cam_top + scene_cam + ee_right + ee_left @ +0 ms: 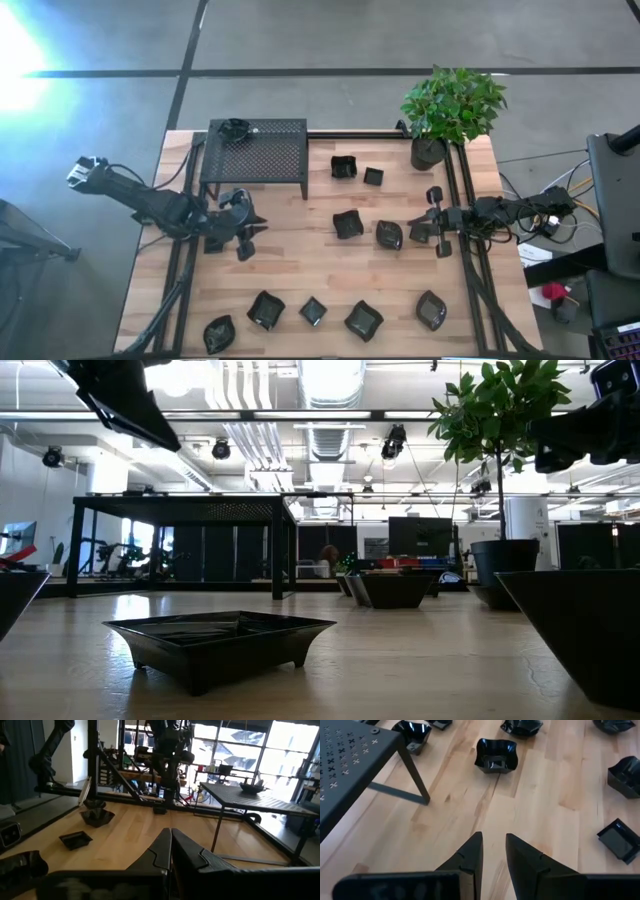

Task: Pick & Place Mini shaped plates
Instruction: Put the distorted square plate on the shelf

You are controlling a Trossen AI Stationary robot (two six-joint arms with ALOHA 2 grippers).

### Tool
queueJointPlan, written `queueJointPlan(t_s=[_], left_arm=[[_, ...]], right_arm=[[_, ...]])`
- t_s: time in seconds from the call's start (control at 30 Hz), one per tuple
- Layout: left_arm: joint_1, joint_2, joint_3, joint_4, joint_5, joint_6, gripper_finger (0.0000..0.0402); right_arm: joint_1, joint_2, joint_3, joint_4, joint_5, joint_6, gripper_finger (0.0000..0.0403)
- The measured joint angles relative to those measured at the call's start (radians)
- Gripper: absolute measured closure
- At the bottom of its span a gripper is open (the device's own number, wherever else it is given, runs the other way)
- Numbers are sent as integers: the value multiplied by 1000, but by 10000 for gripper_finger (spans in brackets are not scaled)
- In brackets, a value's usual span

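Several small glossy black plates lie flat on the wooden table: two near the far side (345,166), three at the middle (347,224) (389,235), and a row along the near edge (313,310). One more sits on top of the stand (235,127). My left gripper (258,226) (494,836) hovers in front of the stand with its fingers a little apart and nothing between them; a wavy square plate (496,756) lies ahead of it. My right gripper (415,232) (171,831) is shut and empty, partly over the rightmost of the middle plates.
A black perforated metal stand (256,152) occupies the far left of the table, its leg (415,775) close to my left gripper. A potted plant (448,115) stands at the far right corner. Black rails (470,260) run along both sides. Bare wood lies between the middle plates and the near row.
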Motion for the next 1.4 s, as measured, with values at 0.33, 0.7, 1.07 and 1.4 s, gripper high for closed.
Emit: queueJointPlan(t_s=[0.33, 0.7, 1.07, 1.4], left_arm=[[0, 1, 0, 12, -26, 24, 323], [0, 2, 0, 13, -42, 25, 323], [0, 2, 0, 15, -66, 45, 323], [0, 2, 0, 15, -65, 77, 323]], right_arm=[[0, 0, 0, 2, 2, -2, 394], [0, 83, 72, 13, 141, -24, 394], [0, 482, 295, -154, 221, 121, 394], [0, 845, 505, -329, 266, 290, 394]])
